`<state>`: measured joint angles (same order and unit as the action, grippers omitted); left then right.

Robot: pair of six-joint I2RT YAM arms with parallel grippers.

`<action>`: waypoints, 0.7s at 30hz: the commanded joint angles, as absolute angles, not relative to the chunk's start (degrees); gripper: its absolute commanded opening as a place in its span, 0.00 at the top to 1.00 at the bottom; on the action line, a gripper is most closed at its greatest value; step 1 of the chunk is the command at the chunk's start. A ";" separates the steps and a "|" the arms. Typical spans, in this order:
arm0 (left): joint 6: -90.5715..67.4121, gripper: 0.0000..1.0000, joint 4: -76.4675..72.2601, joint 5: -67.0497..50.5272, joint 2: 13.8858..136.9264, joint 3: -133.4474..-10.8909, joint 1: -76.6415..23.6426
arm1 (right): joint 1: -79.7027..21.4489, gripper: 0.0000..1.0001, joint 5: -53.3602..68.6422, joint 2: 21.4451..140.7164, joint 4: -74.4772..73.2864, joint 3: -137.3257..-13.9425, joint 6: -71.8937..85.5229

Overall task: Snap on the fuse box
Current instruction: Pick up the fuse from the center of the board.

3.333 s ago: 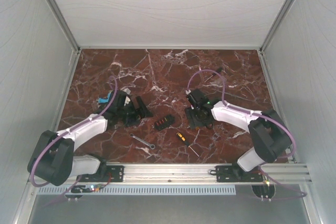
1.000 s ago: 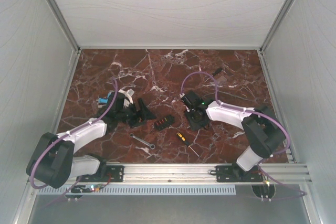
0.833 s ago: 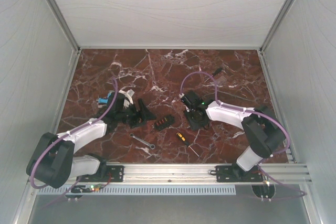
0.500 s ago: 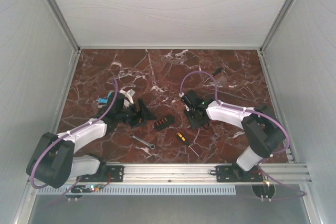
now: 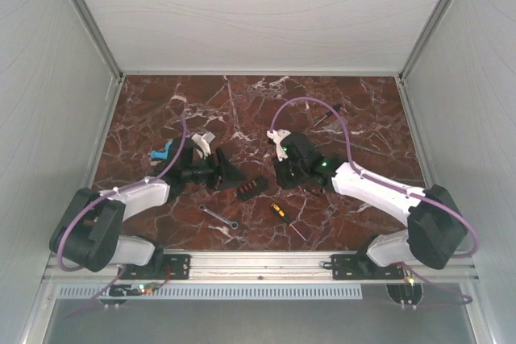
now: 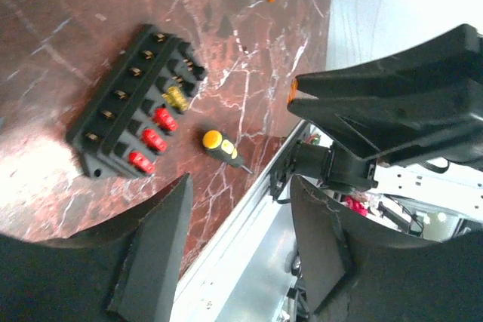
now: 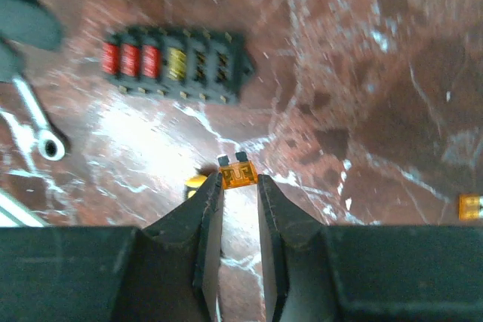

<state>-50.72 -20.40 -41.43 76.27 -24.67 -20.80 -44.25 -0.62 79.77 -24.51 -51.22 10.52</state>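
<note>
From above, the fuse box (image 5: 251, 188) lies flat on the marble table (image 5: 363, 118), roughly midway between the two arms, with the wrench (image 5: 218, 216) and the screwdriver (image 5: 281, 213) nearer the bases and apart from it. The left gripper (image 5: 226, 175) reaches in low from the box's left and the right gripper (image 5: 282, 175) hangs just beside its right end. They flank it, apparently so that one can steady it while the other works. In the left wrist view the box shows one row of slots, with three red fuses and a yellow one seated towards one end and the rest bare. The left jaws stand apart with nothing between them, short of the box, which looks like readiness to brace it rather than a hold. In the right wrist view the right gripper's fingers (image 7: 205, 220) are clenched on a small orange fuse (image 7: 238, 176). It is pinched by its body with the prongs pointing away, a sensible way to press it into a slot, and the box sits beyond the tips, not yet under them. A second orange fuse (image 7: 469, 207) lies loose on the table at the right edge. I cannot make out a cover in any view, so filling bare slots probably comes first
</note>
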 commanded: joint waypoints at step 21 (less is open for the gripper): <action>-55.19 0.73 -33.33 -46.99 81.19 -31.91 -28.42 | -51.77 0.86 2.80 73.96 -10.44 -52.83 7.29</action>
